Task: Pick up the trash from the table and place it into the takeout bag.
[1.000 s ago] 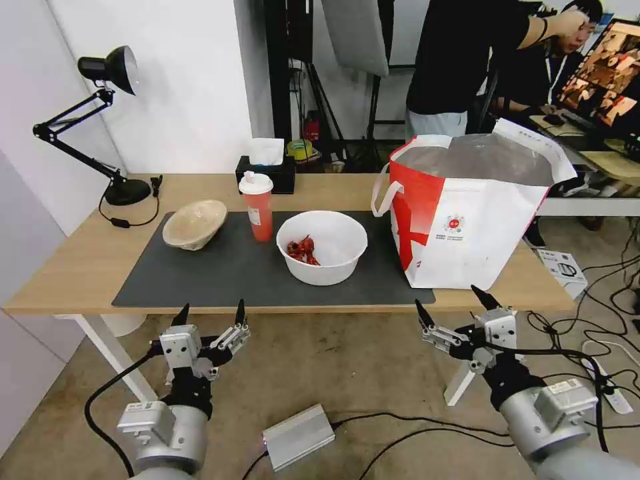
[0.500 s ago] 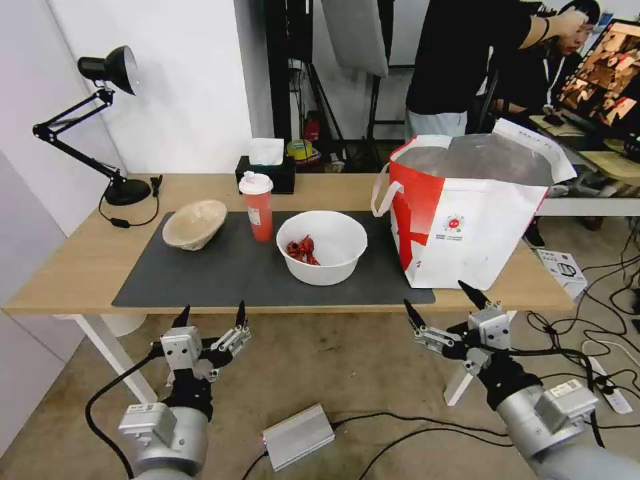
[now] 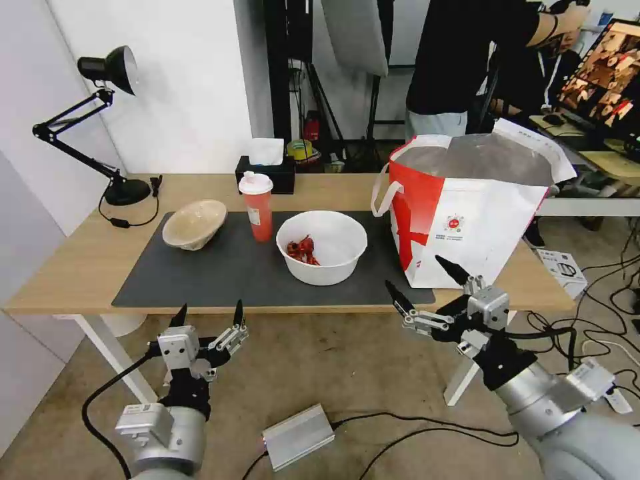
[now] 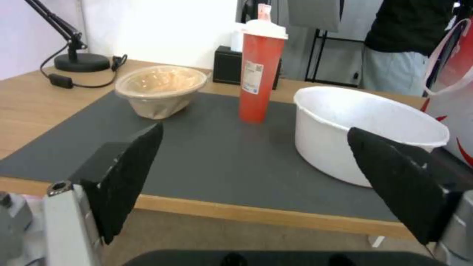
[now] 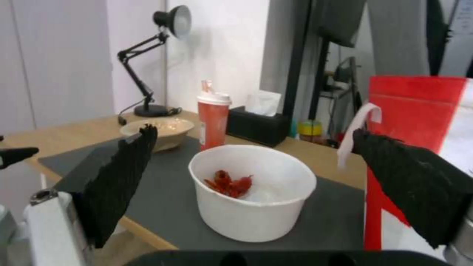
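A: Where are the grippers against the table [image 3: 80,267] edge?

B: Both are off the near edge, over bare concrete floor. The left gripper [image 3: 208,319] sits low, below the near-left corner of the dark grey mat [image 3: 220,280], fingers spread wide, nothing between them. The right gripper [image 3: 421,280] is higher; its tips overlap the near edge by the mat's near-right corner, fingers also wide apart and empty.

A: Clearance?

B: There is an open strip of mat between the near edge and the trash. In the right wrist view the white round bowl [image 5: 252,192] sits framed between the two black fingers, apart from both. The takeout bag [image 3: 467,213] stands just right of the bowl, partly on the mat's right end, mouth open.

A: Trash layout?

B: All three sit on the mat in a row. The beige pulp bowl [image 3: 194,224] is far left, tilted, with a matte fibrous wall. The tall red cup [image 3: 257,205] is upright, white domed lid on. The white bowl is smooth plastic with straight walls and red scraps [image 3: 303,249] on its left inside.

A: Bag?

B: It is boxy, white and red, with crinkled silver foil lining, a white loop handle on its left side and a small round red logo. Behind the cup there is a black tissue box [image 3: 267,172] at the far edge. A black desk lamp [image 3: 100,127] stands at the far-left corner.
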`<state>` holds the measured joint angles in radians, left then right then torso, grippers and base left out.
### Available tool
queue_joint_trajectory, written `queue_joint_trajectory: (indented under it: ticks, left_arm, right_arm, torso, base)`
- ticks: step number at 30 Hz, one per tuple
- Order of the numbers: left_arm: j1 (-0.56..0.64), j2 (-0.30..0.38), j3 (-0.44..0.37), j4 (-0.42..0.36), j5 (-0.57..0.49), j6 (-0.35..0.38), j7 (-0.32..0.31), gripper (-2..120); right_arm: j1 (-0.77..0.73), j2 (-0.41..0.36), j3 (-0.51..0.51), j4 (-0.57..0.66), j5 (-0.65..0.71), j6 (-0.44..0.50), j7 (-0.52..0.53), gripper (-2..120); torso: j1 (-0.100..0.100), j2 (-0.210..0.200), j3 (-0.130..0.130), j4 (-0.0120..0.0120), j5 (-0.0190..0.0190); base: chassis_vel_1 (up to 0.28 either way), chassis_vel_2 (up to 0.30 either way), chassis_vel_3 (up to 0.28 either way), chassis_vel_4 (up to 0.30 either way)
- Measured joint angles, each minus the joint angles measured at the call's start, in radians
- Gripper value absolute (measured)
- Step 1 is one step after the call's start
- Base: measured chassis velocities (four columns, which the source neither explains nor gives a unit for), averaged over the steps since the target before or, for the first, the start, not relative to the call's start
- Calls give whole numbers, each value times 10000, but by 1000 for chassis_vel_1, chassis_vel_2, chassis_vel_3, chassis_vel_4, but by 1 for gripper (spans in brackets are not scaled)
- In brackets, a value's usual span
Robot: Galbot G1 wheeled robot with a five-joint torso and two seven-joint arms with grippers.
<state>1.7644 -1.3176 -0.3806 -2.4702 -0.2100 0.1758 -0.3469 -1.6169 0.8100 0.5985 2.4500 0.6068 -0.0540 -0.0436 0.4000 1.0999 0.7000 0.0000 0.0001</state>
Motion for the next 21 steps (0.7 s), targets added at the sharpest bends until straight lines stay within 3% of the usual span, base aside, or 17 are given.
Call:
queue_joint_trajectory:
  ticks: [15, 18, 21]
  left_arm:
    - [71, -197, -17, 108, 3, -23, 38, 100]
    - [100, -268, -44, 109, 7, -27, 64, 100]
    - [120, -370, -122, 166, 108, -30, 103, 100]
  right_arm:
    - [3158, -2351, -1003, -1010, 2044, -375, -236, 100]
    - [4254, -2827, -1839, -1304, 2481, -481, -307, 100]
    - [6338, -3348, -3421, -1841, 3124, -640, -418, 100]
  torso:
    - [0, 0, 0, 0, 0]
    - [0, 0, 1, 1, -1]
    - [1, 0, 1, 2, 0]
  base:
    - [0, 0, 0, 0]
    - [0, 0, 0, 0]
    - [0, 0, 0, 0]
